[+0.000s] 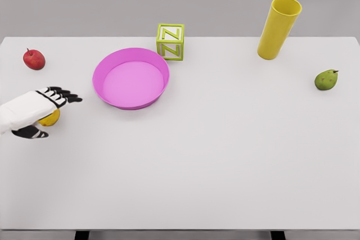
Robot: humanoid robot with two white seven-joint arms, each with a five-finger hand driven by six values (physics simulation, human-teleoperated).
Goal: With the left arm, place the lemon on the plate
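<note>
at the far left edge your left robot hand (42,113) comes in low over the white surface (225,161), palm down over the lemon (51,118). its dark fingers (66,95) reach out straight toward the right, while the thumb sits below and in front of the fruit. only a small yellow patch of the lemon shows beneath the white wrist, so you cannot tell whether the robot hand has truly closed on it or merely covers it. the lemon sits near the left edge, apart from the plate. above the hand, toward the back left corner, you see a red apple (34,59). moving right, the pink plate (131,78) lies flat with nothing in it. just behind its right rim stands a green letter block (170,41). further right, near the back edge, a tall yellow cup (278,27) stands leaning slightly in view. at the far right a green pear (325,79) rests alone.
</note>
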